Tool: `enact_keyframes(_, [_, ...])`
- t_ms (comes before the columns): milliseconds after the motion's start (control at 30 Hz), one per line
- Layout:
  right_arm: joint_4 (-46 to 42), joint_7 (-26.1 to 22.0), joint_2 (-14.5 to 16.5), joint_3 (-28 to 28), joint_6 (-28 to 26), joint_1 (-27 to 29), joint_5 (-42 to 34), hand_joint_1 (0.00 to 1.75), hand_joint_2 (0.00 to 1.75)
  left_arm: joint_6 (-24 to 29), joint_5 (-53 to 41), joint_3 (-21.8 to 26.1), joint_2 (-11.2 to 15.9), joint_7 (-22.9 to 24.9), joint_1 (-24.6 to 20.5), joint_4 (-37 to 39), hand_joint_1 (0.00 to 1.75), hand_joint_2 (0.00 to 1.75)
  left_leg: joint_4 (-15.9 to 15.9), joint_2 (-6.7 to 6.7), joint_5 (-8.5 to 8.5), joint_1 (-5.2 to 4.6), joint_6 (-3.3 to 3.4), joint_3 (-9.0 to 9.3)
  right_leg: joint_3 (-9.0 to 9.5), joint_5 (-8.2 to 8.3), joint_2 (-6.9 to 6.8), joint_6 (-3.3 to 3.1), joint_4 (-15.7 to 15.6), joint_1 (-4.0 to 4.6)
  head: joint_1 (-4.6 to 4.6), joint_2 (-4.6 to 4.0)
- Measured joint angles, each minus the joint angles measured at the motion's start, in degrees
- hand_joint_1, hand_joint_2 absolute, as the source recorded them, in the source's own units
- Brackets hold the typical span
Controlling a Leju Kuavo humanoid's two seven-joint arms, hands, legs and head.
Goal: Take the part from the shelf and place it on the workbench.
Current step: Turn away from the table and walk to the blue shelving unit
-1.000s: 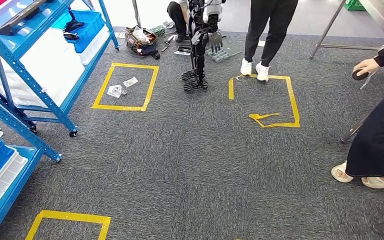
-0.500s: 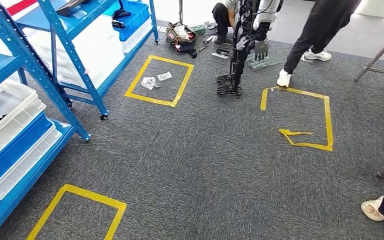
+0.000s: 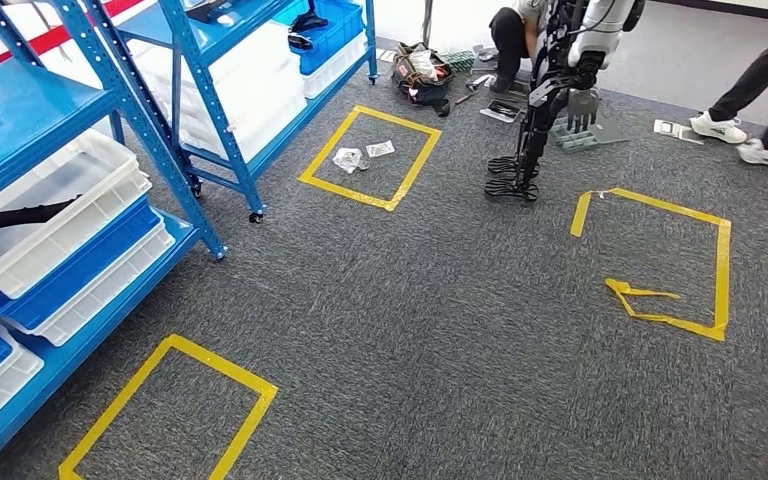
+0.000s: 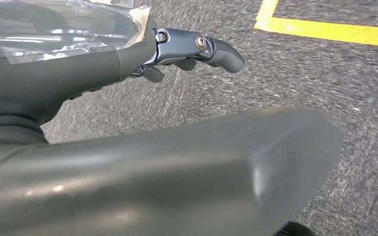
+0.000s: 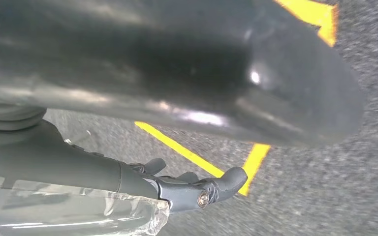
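A long dark part (image 3: 15, 215) lies in a white bin (image 3: 80, 170) on the near blue shelf (image 3: 150, 120) at the left of the head view. More dark parts (image 3: 308, 22) sit in a blue bin on the far shelf. My left hand (image 4: 103, 69) hangs over the grey carpet, its fingers (image 4: 211, 49) stretched out and apart from the thumb, with nothing between them. My right hand (image 5: 103, 172) hangs the same way, with its fingers (image 5: 216, 187) out and holding nothing. Clear film (image 4: 54, 24) lies along each hand's back.
Another humanoid robot (image 3: 550, 100) stands at the back, with a crouching person (image 3: 510, 30) and a tool bag (image 3: 420, 75) behind it. A walking person's feet (image 3: 750, 135) are at the far right. Yellow tape squares (image 3: 370, 155) mark the carpet, one (image 3: 165, 410) just ahead.
The camera has swung left: the shelves have slid in and grown larger, and the other robot and tape squares have shifted right. The person at the right has passed out of the picture.
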Motion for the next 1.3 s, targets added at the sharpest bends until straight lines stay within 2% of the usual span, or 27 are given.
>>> enact_keyframes(67, [0.0, 0.2, 0.1, 0.1, 0.1, -0.3, 0.1, 0.0, 0.0, 0.0, 0.0, 0.0, 0.0, 0.2, -0.3, 0.0, 0.0, 0.0, -7.3, 2.53, 2.2, -0.58, 0.74, 3.96, 0.15, -0.21, -1.19, 0.1, 0.1, 0.46, 0.03, 0.0])
enact_keyframes(100, [0.0, 0.2, 0.1, 0.1, 0.1, -0.5, 0.1, 0.0, 0.0, 0.0, 0.0, 0.0, 0.0, 0.2, -0.5, 0.0, 0.0, 0.0, -9.1, 3.29, 2.49, -0.86, 1.03, 4.8, 0.19, -0.33, -1.78, 0.23, 0.1, 0.66, 0.05, 0.0])
enact_keyframes(133, [0.0, 0.3, 0.2, 0.1, 0.1, -0.5, 0.1, 0.0, 0.0, 0.0, 0.0, 0.0, 0.1, 0.3, -0.6, 0.0, 0.0, 0.0, -9.6, 3.18, 2.36, -1.09, 1.19, 4.84, 0.23, -0.41, -2.41, 0.41, 0.0, 0.82, 0.08, 0.0])
enact_keyframes(167, [0.0, 0.4, 0.2, 0.2, 0.1, -0.7, 0.1, 0.0, 0.0, 0.0, 0.0, 0.0, 0.1, 0.4, -0.6, 0.0, 0.0, 0.0, -9.7, 2.42, 2.51, -1.11, 1.4, 4.72, 0.36, -0.46, -3.05, 0.6, -0.1, 0.85, 0.06, 0.0])
enact_keyframes(200, [0.0, 0.4, 0.3, 0.2, 0.1, -0.8, 0.1, 0.0, 0.0, 0.0, 0.0, 0.0, 0.1, 0.4, -0.5, 0.0, 0.0, 0.0, -10.0, 1.74, 2.75, -0.96, 1.61, 4.78, 0.35, -0.63, -2.94, 0.84, 0.1, 0.83, 0.07, 0.0])
enact_keyframes(267, [0.0, 0.5, 0.3, 0.2, 0.1, -1.0, 0.2, 0.0, 0.0, 0.0, 0.0, 0.0, 0.2, 0.5, -0.4, 0.0, 0.0, 0.0, -10.6, 0.47, 3.34, -0.47, 2.2, 4.98, -0.61, -1.97, -0.06, 1.18, 2.4, 0.65, 0.11, 0.0])
enact_keyframes(333, [0.0, 0.5, 0.2, 0.2, 0.1, -0.8, 0.2, 0.0, 0.0, 0.0, 0.0, 0.0, 0.1, 0.5, -0.6, 0.0, 0.0, 0.0, -10.8, -0.96, 3.69, -0.14, 2.56, 4.92, -3.79, -5.09, 3.4, 1.11, 9.4, 0.34, 0.22, 0.0])
enact_keyframes(400, [0.0, 0.5, 0.1, 0.2, 0.1, -0.6, 0.1, 0.0, 0.0, -0.1, 0.0, 0.0, 0.0, 0.5, -0.6, 0.0, 0.0, 0.0, -10.8, -2.62, 3.8, -0.03, 2.57, 4.78, -7.09, -7.48, 4.12, 1.38, 16.3, 0.1, 0.24, 0.0])
enact_keyframes(433, [0.0, 0.6, 0.1, 0.2, 0.1, -0.6, 0.1, 0.0, 0.0, -0.1, 0.0, 0.0, -0.1, 0.6, -0.5, 0.0, 0.0, 0.0, -10.7, -3.44, 3.84, 0.06, 2.51, 4.8, -7.49, -7.32, 4.16, 1.88, 17.0, -0.06, 0.23, 0.0])
enact_keyframes(467, [0.0, 0.6, 0.1, 0.2, 0.1, -0.6, 0.1, 0.0, 0.0, -0.1, 0.0, 0.0, -0.1, 0.6, -0.5, 0.0, 0.0, 0.0, -10.7, -4.27, 3.86, 0.19, 2.37, 4.84, -6.74, -6.17, 4.28, 2.59, 15.1, -0.3, 0.22, 0.0])
enact_keyframes(500, [0.0, 0.6, 0.0, 0.2, 0.1, -0.6, 0.1, 0.0, 0.0, -0.1, 0.0, 0.0, -0.1, 0.6, -0.4, 0.0, 0.0, 0.0, -10.6, -5.1, 3.86, 0.35, 2.16, 4.88, -5.05, -4.36, 4.72, 3.39, 11.3, -0.61, 0.22, 0.0])
enact_keyframes(533, [0.0, 0.6, 0.0, 0.2, 0.1, -0.7, 0.1, 0.0, 0.0, -0.1, 0.0, 0.0, -0.1, 0.6, -0.4, 0.0, 0.0, 0.0, -10.4, -5.89, 3.82, 0.47, 1.83, 4.84, -3.11, -2.59, 5.83, 4.11, 6.9, -1.01, 0.27, 0.0])
enact_keyframes(567, [0.0, 0.6, 0.0, 0.2, 0.1, -0.7, 0.1, 0.0, 0.0, -0.1, 0.0, 0.0, -0.1, 0.6, -0.5, 0.0, 0.0, 0.0, -10.1, -6.58, 3.74, 0.49, 1.44, 4.72, -1.6, -1.24, 6.78, 4.31, 3.3, -1.26, 0.34, 0.0])
enact_keyframes(600, [0.0, 0.6, 0.0, 0.2, 0.1, -0.7, 0.1, 0.0, 0.0, -0.1, 0.0, 0.0, -0.1, 0.6, -0.5, 0.0, 0.0, 0.0, -10.0, -7.13, 3.7, 0.45, 1.07, 4.56, -0.66, -0.52, 7.47, 4.11, 1.2, -1.36, 0.41, 0.0])
enact_keyframes(633, [0.0, 0.6, 0.1, 0.2, 0.1, -0.7, 0.1, 0.0, 0.0, -0.1, 0.0, 0.0, -0.1, 0.6, -0.4, 0.0, 0.0, 0.0, -9.9, -7.6, 3.75, 0.4, 0.69, 4.38, -0.32, -0.31, 7.77, 3.6, 0.5, -1.3, 0.43, 0.0])
enact_keyframes(700, [0.0, 0.6, 0.1, 0.2, 0.1, -0.8, 0.1, 0.0, 0.0, -0.1, 0.0, 0.0, 0.0, 0.6, -0.2, 0.0, 0.0, 0.0, -10.0, -8.08, 3.97, 0.51, 0.1, 4.07, -0.16, -0.03, 6.74, 2.43, 0.5, -1.11, 0.39, 0.0])
enact_keyframes(767, [0.0, 0.6, 0.1, 0.2, 0.1, -0.9, 0.1, 0.0, 0.0, -0.1, 0.0, 0.0, 0.0, 0.6, -0.2, 0.0, 0.0, 0.0, -8.4, -5.8, 2.86, 0.51, -0.37, 3.22, -0.11, 0.21, 5.65, 1.56, 0.4, -1.21, 0.12, 0.0])
enact_keyframes(833, [0.0, 0.6, 0.1, 0.2, 0.1, -0.8, 0.2, 0.0, 0.0, -0.1, 0.0, 0.0, 0.0, 0.6, -0.3, 0.0, 0.0, 0.0, -2.3, -2.55, -0.62, 0.43, -0.68, 0.38, -0.15, 0.19, 4.23, 0.8, 0.3, -1.03, -0.26, 0.0])
enact_keyframes(900, [0.0, 0.6, 0.1, 0.2, 0.1, -0.6, 0.2, 0.0, 0.0, -0.1, 0.0, 0.0, 0.0, 0.6, -0.4, 0.0, 0.0, 0.0, 5.2, -1.51, -3.77, 0.51, -0.85, -3.24, -0.22, 0.07, 2.56, 0.43, 0.3, -0.69, -0.38, 0.0])
enact_keyframes(933, [0.0, 0.6, 0.1, 0.2, 0.1, -0.6, 0.2, 0.0, 0.0, -0.1, 0.0, 0.0, 0.0, 0.6, -0.3, 0.0, 0.0, 0.0, 6.9, -1.34, -3.97, 0.53, -0.82, -4.0, -0.22, 0.01, 1.77, 0.36, 0.3, -0.57, -0.39, 0.0])
enact_keyframes(967, [0.0, 0.6, 0.1, 0.2, 0.2, -0.6, 0.2, 0.0, 0.0, -0.1, 0.0, 0.0, 0.0, 0.6, -0.2, 0.0, 0.0, 0.0, 6.2, -1.15, -3.06, 0.52, -0.7, -3.57, -0.17, -0.04, 1.06, 0.31, 0.3, -0.48, -0.4, 0.0])
enact_keyframes(1000, [0.0, 0.6, 0.1, 0.3, 0.2, -0.7, 0.3, 0.0, 0.0, -0.1, 0.0, 0.0, 0.0, 0.6, -0.1, 0.0, 0.0, 0.0, 3.2, -0.74, -1.34, 0.47, -0.44, -1.98, -0.06, -0.1, 0.4, 0.24, 0.3, -0.4, -0.41, 0.0])
enact_keyframes(1067, [0.0, 0.6, 0.2, 0.3, 0.2, -0.9, 0.5, 0.0, 0.0, 0.0, 0.0, 0.0, 0.1, 0.6, -0.3, 0.0, 0.0, 0.0, -4.8, 1.65, 1.87, 0.02, 0.37, 2.4, 0.19, -0.32, -0.78, 0.24, 0.3, -0.05, -0.39, 0.0])
enact_keyframes(1133, [0.0, 0.6, 0.2, 0.3, 0.4, -1.0, 0.6, 0.0, 0.0, 0.0, 0.1, 0.0, 0.1, 0.6, -0.5, 0.0, 0.0, 0.0, -9.0, 3.25, 2.84, -0.64, 0.98, 4.42, 0.32, -0.55, -1.93, 0.52, 0.4, 0.29, -0.33, 0.0])
enact_keyframes(1200, [0.0, 0.6, 0.3, 0.3, 0.6, -1.1, 0.6, 0.0, 0.0, 0.1, 0.1, 0.0, 0.2, 0.6, -0.4, -0.1, 0.0, 0.0, -9.6, 2.14, 2.96, -0.94, 1.38, 4.33, 0.56, -0.62, -3.15, 1.0, 0.1, 0.4, -0.34, 0.0])
enact_keyframes(1233, [0.0, 0.7, 0.3, 0.3, 0.6, -1.2, 0.6, 0.0, 0.0, 0.1, 0.1, 0.0, 0.2, 0.6, -0.3, -0.1, 0.0, 0.0, -10.0, 1.46, 3.24, -0.84, 1.62, 4.46, 0.6, -0.77, -2.82, 1.28, 0.2, 0.35, -0.34, 0.0])
enact_keyframes(1300, [0.0, 0.7, 0.3, 0.3, 0.7, -1.3, 0.6, 0.0, 0.0, 0.4, 0.1, 0.0, 0.2, 0.6, -0.3, -0.1, 0.0, 0.0, -10.8, 0.09, 3.91, -0.37, 2.2, 4.8, -0.64, -2.34, 0.23, 1.54, 3.0, 0.19, -0.28, 0.0])
